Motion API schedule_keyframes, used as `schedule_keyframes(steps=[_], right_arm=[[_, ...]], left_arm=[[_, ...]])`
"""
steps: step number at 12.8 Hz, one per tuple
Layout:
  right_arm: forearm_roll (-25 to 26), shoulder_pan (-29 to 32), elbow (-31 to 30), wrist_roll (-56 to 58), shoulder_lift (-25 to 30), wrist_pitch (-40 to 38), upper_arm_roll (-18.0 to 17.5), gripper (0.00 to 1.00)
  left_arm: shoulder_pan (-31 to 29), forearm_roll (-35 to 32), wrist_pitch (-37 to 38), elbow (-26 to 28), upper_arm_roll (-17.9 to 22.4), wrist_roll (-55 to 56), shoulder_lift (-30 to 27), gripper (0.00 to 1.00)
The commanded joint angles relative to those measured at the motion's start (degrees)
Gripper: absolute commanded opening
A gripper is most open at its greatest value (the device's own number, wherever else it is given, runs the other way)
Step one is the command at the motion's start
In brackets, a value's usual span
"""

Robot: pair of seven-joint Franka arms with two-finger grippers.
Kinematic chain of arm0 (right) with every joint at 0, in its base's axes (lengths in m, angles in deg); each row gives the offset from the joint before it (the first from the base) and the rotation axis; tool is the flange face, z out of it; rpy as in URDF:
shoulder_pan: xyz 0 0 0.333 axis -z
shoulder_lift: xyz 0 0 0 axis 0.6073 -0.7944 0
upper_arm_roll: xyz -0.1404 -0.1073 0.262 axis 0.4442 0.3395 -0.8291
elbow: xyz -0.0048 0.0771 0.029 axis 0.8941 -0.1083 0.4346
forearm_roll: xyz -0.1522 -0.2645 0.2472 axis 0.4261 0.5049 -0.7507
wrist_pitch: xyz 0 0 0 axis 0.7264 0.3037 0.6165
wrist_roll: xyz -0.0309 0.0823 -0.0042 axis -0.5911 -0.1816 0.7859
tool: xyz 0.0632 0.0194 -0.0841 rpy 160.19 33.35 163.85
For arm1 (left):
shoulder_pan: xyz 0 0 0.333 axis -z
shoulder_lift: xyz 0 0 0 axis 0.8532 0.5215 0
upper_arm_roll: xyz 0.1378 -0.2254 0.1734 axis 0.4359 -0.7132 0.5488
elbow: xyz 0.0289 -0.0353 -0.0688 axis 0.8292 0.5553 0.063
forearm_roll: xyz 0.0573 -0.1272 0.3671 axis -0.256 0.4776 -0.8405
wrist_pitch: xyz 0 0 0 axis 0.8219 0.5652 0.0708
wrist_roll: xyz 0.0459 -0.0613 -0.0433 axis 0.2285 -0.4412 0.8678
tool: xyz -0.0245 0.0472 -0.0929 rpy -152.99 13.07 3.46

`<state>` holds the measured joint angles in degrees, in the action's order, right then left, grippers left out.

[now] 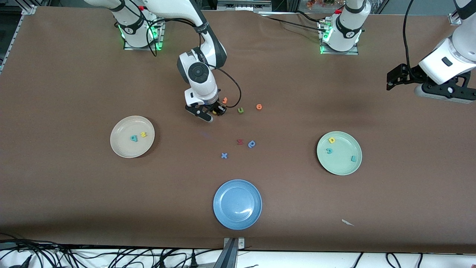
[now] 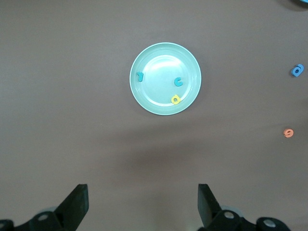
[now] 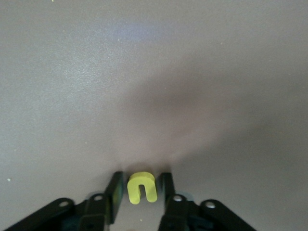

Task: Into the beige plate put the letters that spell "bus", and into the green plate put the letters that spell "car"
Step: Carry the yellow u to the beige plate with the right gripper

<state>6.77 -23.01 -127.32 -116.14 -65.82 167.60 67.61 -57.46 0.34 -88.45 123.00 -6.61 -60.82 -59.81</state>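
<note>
Right gripper (image 1: 214, 111) is down at the worktop (image 1: 74, 193), at about two o'clock from the beige plate (image 1: 119, 148). Its fingers (image 3: 117, 192) stand narrow on either side of the yellow u (image 3: 141, 186), with a thin gap on each side. The u lies flat on the worktop, not in any plate. In the beige plate lie the teal b (image 1: 134, 138) and, at its two o'clock, the yellow s (image 1: 143, 134). The green plate (image 1: 346, 169) holds all three: yellow a (image 1: 331, 140), teal c (image 1: 329, 150) and teal r (image 1: 353, 159). Left gripper (image 1: 390, 80) waits high over the left arm's end of the worktop, fingers (image 2: 77, 204) wide, nothing held. At three o'clock from the right gripper lies a green u (image 1: 240, 110).
</note>
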Motion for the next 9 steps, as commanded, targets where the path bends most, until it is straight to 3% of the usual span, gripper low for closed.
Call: schedule_keyframes(steps=[1,5,7,9], right_arm=[[0.12,-0.59,0.84,-0.65,-0.61,-0.43,0.2,0.27],[0.21,-0.68,1.62,-0.04,-0.7,-0.6,0.2,0.15],[1.43,0.2,5.82,2.15,-0.7,-7.76,1.34,0.12],[4.68,0.47,8.21,10.55,-0.26,-14.29,7.46,0.1]], left_arm=[[-0.32,-0.21,0.79,-1.08,-0.18,0.03,0.2,1.0],[-0.32,-0.03,0.79,-1.17,-0.18,0.2,0.2,1.0],[-0.32,-0.03,0.79,-1.17,-0.09,0.2,0.2,1.0],[-0.23,-0.03,1.14,-3.43,-0.09,0.29,1.33,1.0]])
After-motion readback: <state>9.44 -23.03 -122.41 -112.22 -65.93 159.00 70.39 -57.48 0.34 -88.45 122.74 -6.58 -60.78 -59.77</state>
